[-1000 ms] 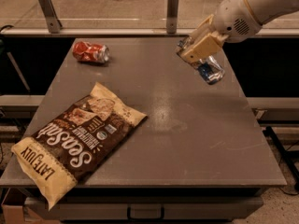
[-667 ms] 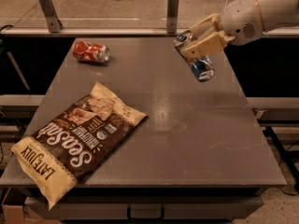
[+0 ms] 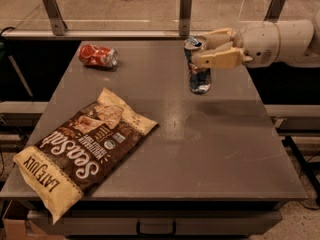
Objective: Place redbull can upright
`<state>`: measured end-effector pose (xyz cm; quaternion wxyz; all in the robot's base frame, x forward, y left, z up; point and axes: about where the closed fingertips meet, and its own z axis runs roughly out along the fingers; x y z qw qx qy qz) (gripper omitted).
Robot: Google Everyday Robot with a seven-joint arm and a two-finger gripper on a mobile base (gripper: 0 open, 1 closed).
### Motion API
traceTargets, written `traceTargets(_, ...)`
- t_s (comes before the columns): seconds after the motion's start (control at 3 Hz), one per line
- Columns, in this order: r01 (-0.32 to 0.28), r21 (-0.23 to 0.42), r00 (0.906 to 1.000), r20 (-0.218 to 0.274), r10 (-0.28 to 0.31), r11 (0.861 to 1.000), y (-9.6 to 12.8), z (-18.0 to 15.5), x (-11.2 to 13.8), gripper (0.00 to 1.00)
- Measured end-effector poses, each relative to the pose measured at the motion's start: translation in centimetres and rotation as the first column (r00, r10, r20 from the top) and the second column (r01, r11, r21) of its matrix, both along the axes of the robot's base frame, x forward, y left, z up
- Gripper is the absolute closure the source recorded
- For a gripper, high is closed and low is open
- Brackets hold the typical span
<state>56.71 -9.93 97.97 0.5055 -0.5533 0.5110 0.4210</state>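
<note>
The redbull can point(image 3: 199, 76), slim, silver and blue, stands upright near the back right of the grey table point(image 3: 170, 134), its base at or just above the surface. My gripper point(image 3: 196, 49) reaches in from the right, its beige fingers point(image 3: 220, 59) closed around the can's upper part just below the silver top. The white arm point(image 3: 280, 41) extends off the right edge.
A dented red soda can point(image 3: 97, 55) lies on its side at the back left. A brown and yellow chip bag point(image 3: 82, 149) lies flat at the front left. A metal rail with posts point(image 3: 185, 11) runs behind the table.
The gripper has turned the can from tilted to upright, moving slightly left.
</note>
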Motion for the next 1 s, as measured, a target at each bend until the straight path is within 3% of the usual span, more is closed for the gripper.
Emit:
traceTargets(0.33,-0.055,0.142,0.9984,0.024,0.052,0.988,-0.7,-0.3,-0.6,1.0)
traceTargets(0.67,-0.103,0.203,0.9939,0.06,0.092,0.974,-1.3,-1.1,-1.2,1.0)
traceTargets(1.0,-0.136,0.207,0.9895,0.077,0.122,0.969,-1.7,-1.9,-1.6,0.82)
